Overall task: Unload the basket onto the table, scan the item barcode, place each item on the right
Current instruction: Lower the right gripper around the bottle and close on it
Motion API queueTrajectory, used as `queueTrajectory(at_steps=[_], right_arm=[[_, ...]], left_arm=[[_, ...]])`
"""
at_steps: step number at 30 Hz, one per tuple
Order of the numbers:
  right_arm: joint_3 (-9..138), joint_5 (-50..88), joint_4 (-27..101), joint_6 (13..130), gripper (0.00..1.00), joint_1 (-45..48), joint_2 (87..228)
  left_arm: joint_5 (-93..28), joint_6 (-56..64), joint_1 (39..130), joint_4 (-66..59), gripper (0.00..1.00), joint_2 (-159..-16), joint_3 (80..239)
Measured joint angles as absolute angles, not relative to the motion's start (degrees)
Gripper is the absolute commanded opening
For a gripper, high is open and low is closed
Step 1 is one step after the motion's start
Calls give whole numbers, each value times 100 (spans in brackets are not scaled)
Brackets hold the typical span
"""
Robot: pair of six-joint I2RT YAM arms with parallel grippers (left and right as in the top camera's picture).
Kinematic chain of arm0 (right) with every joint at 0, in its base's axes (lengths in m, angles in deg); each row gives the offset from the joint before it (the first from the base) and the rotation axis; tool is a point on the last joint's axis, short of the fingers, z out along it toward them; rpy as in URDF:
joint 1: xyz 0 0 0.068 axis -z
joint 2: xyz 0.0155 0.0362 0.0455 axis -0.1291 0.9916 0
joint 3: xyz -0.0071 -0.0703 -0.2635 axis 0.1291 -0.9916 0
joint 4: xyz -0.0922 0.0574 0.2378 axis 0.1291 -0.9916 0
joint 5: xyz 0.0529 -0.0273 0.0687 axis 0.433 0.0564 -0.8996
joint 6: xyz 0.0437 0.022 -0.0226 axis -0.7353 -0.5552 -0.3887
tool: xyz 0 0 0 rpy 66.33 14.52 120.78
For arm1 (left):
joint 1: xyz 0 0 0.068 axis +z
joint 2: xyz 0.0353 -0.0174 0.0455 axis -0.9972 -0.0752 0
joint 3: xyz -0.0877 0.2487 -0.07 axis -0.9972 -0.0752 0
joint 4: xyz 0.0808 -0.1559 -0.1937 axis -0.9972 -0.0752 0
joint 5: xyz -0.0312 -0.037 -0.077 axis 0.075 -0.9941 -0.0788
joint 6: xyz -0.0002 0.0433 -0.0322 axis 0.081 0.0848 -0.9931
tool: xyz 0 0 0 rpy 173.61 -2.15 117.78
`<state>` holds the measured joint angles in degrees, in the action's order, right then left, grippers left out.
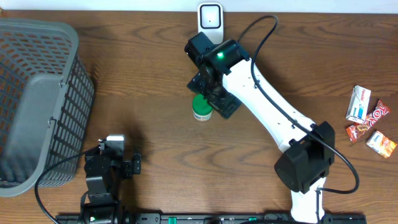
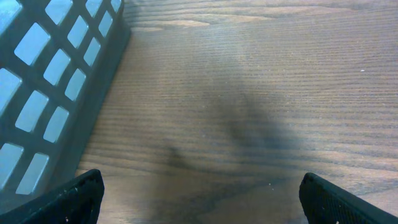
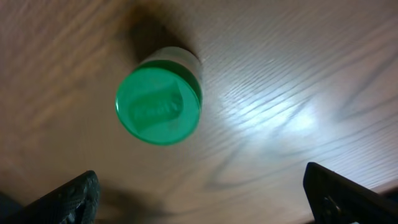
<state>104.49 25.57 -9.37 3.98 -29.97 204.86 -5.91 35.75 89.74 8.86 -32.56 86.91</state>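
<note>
Green, round and smooth, the plastic lid of a small jar (image 3: pixel 158 106) faces up from the wood-grain counter (image 3: pixel 298 74), mid-counter and just nearer than the white scanner (image 1: pixel 210 17). Black, blunt right fingers (image 3: pixel 68 199) hang spread wide above the jar, touching nothing. The left fingers (image 2: pixel 68 199) are likewise spread and empty at the near left, beside a grey lattice basket (image 1: pixel 37 93); glossy snack packets (image 1: pixel 370 121) lie at the right edge.
</note>
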Motion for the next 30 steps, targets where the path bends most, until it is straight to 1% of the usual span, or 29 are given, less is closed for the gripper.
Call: queueTrajectory(at_steps=[3, 7, 13, 16, 18, 21, 22, 24, 26, 30], right_arm=[[10154, 2519, -506, -430, 99, -2997, 20489], [9675, 2482, 93, -1084, 99, -2997, 20491], [8893, 2371, 1258, -1615, 99, -2997, 20497], [8593, 2301, 1609, -1875, 98, -2995, 20500], [8377, 2275, 1850, -2052, 94, -2993, 20500], [8104, 2246, 2156, -2207, 77, -2995, 20510], [8049, 2240, 2206, -2240, 74, -2995, 20510], [7970, 2233, 2173, -2244, 72, -2995, 20515], [7944, 2231, 2191, -2183, 72, -2995, 20517], [7944, 2211, 2256, -1678, 69, -2995, 20517]], left_arm=[[-593, 3575, 8974, 886, 100, -3256, 8691], [-593, 3575, 8974, 886, 100, -3256, 8691], [-593, 3575, 8974, 886, 100, -3256, 8691], [-593, 3575, 8974, 886, 100, -3256, 8691], [-593, 3575, 8974, 886, 100, -3256, 8691], [-593, 3575, 8974, 886, 100, -3256, 8691], [-593, 3575, 8974, 886, 100, -3256, 8691], [-591, 3575, 8974, 886, 100, -3256, 8691], [-591, 3575, 8974, 886, 100, -3256, 8691], [-593, 3575, 8974, 886, 100, -3256, 8691]])
